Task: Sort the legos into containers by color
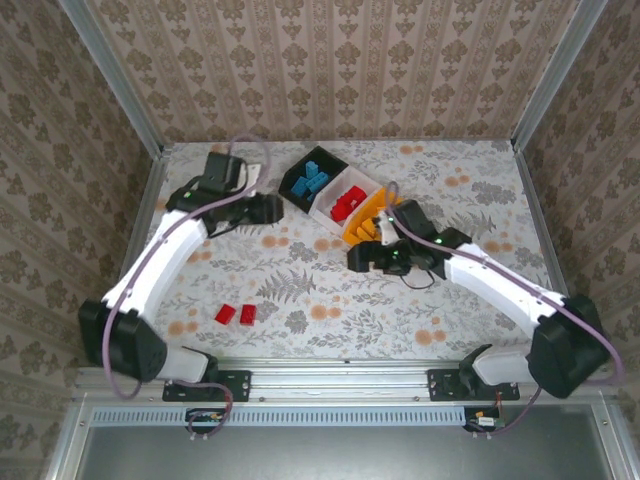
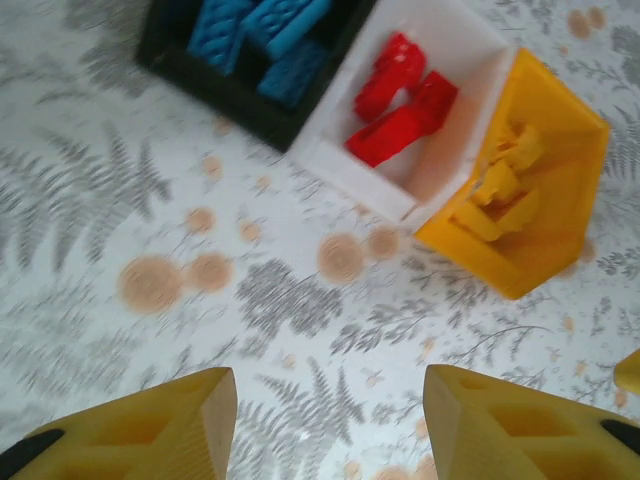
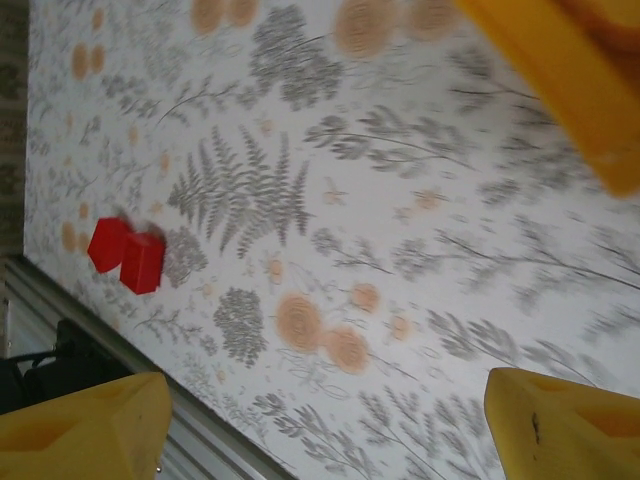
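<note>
Three containers stand in a diagonal row at the back middle: a black bin (image 1: 291, 187) (image 2: 222, 95) with blue legos (image 1: 312, 178) (image 2: 262, 30), a white bin (image 1: 326, 214) (image 2: 345, 168) with red legos (image 1: 348, 202) (image 2: 402, 108), and an orange bin (image 1: 363, 222) (image 2: 505, 262) (image 3: 565, 75) with orange legos (image 2: 500, 180). Two red legos (image 1: 236, 313) (image 3: 126, 256) lie side by side on the table near the front left. My left gripper (image 1: 272, 208) (image 2: 330, 425) hovers left of the black bin, open and empty. My right gripper (image 1: 358, 256) (image 3: 325, 425) is just in front of the orange bin, open and empty.
The table (image 1: 300, 270) has a floral, fern-patterned cover. A metal rail (image 1: 340, 372) (image 3: 190, 420) runs along its front edge, and patterned walls close in the back and both sides. The two loose red legos lie near the left arm's forearm (image 1: 160, 255).
</note>
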Available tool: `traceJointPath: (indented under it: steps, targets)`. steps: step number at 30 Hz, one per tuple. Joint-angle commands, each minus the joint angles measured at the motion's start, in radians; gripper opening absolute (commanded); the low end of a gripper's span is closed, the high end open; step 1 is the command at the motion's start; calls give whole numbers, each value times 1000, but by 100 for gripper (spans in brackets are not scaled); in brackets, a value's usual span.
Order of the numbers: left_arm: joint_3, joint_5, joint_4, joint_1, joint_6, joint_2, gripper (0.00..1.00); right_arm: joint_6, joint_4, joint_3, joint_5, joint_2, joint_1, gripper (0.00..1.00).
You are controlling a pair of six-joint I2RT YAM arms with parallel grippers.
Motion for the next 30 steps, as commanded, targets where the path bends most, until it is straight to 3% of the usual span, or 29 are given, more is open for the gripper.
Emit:
traceJointPath:
  steps: [1,8,16,30]
  targets:
    - [-89,-25,-51,43,-34,-155,54,-34,36,105,-30,130,90,84]
    - [-205,-66,-165,171,-62,-421,55,-76,0,322,-14,398,295,84]
    - [-273,-70,-187,227,-82,-541,56,-45,-195,632,128,688,483,89]
    - [-273,-97,-210,267,-70,-622,57,80,-392,1032,375,1003,606,88]
